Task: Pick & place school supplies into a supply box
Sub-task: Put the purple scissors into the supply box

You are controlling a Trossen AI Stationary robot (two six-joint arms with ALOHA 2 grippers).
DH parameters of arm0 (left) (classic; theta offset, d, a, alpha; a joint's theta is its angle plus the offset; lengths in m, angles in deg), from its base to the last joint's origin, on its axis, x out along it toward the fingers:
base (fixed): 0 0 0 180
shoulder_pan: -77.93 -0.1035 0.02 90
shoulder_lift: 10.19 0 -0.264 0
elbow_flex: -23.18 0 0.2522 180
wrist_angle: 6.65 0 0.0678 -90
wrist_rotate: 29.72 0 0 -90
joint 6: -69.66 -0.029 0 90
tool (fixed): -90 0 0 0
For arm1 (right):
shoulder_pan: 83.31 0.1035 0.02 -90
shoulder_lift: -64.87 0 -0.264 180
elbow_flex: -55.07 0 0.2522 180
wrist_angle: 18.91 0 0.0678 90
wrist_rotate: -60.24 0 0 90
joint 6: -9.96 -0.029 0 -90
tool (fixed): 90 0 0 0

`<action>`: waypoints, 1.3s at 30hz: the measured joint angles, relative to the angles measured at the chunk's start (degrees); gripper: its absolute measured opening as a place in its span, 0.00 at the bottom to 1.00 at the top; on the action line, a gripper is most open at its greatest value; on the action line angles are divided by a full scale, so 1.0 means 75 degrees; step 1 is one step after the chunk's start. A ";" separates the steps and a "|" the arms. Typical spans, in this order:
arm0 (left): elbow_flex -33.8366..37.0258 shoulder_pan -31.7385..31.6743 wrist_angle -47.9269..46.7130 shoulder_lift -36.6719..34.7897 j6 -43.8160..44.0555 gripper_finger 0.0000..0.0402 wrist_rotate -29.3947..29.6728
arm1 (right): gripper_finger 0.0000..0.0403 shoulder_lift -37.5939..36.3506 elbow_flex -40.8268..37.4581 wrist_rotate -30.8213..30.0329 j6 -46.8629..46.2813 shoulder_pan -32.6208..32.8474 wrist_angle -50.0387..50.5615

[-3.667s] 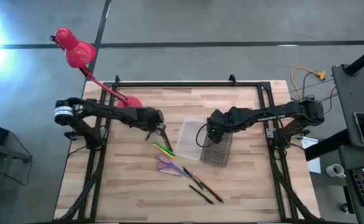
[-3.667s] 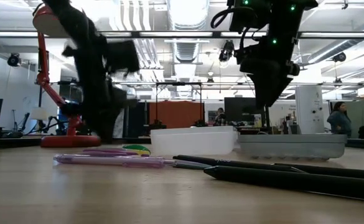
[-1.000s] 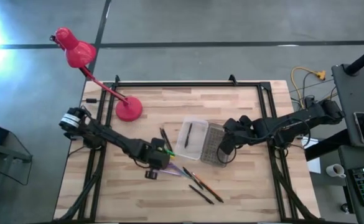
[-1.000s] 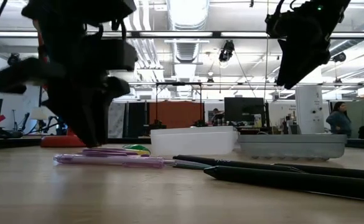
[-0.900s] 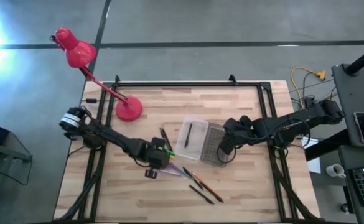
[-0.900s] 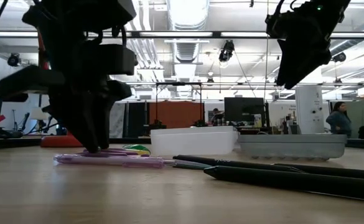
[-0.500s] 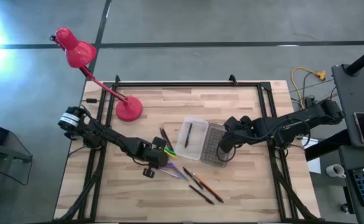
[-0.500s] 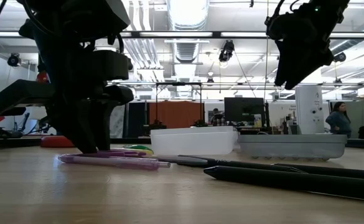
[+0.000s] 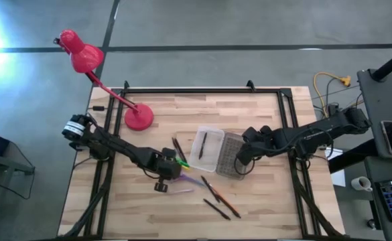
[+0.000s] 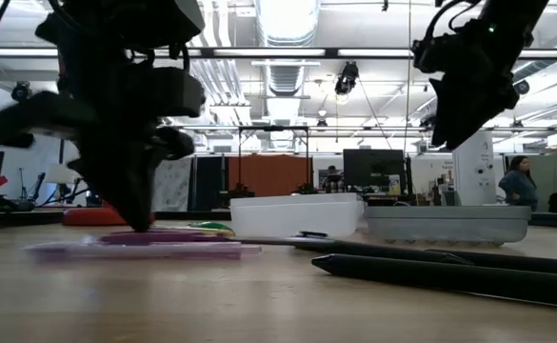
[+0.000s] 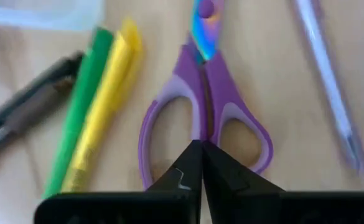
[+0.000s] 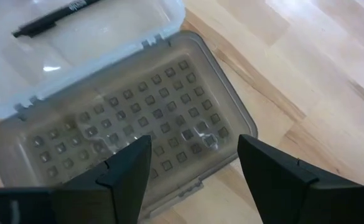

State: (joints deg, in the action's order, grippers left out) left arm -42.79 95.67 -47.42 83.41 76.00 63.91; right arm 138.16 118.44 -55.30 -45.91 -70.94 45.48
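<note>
Purple-handled scissors [image 11: 201, 106] lie flat on the table beside a green pen [image 11: 82, 118] and a yellow pen [image 11: 104, 118]. My left gripper [image 11: 201, 149] is shut, tips down at the scissors' handles [image 9: 189, 179]. A purple pen [image 10: 135, 250] lies just nearer. The supply box [image 9: 206, 148] stands open with a black pen [image 12: 57, 18] inside, and its grey dotted lid [image 12: 126, 130] lies flat beside it. My right gripper [image 12: 194, 180] hangs open above the lid, touching nothing. My left gripper comes from above, steeply slanted down. Its shut fingertips [image 11: 194, 158] stand where the scissors' two handle loops meet [image 11: 201, 134]. The fingers hide the spot, so I cannot tell whether anything is pinched between them. The scissors lie flat on the table.
Black and orange pens [image 9: 217, 199] lie toward the near edge, right of the scissors. Two dark pencils [image 9: 177, 148] lie left of the box. A red desk lamp [image 9: 139, 117] stands at the far left. Bare wood shows along the near edge and far right.
My left gripper has stayed low at the scissors and its fingers have come together to a point. The purple pen has slid along the table toward the near left. My right gripper has stayed open above the lid.
</note>
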 joint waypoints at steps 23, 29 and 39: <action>-0.0244 0.0078 -0.0032 0.0269 0.1098 0.34 0.0377 | 0.58 0.0006 -0.0304 -0.0003 0.0659 -0.0001 -0.0293; -0.0232 0.0078 0.0104 0.0295 0.0598 0.39 0.0356 | 0.58 0.0002 -0.0447 -0.0001 0.0593 -0.0001 -0.0304; -0.0563 0.0134 0.0085 0.0169 0.0844 0.34 0.0299 | 0.58 -0.0006 -0.0588 0.0003 0.0271 -0.0001 -0.0341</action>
State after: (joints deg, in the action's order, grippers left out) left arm -47.00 96.67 -46.78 84.67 82.33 66.15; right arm 138.12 114.02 -55.28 -43.88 -70.95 42.92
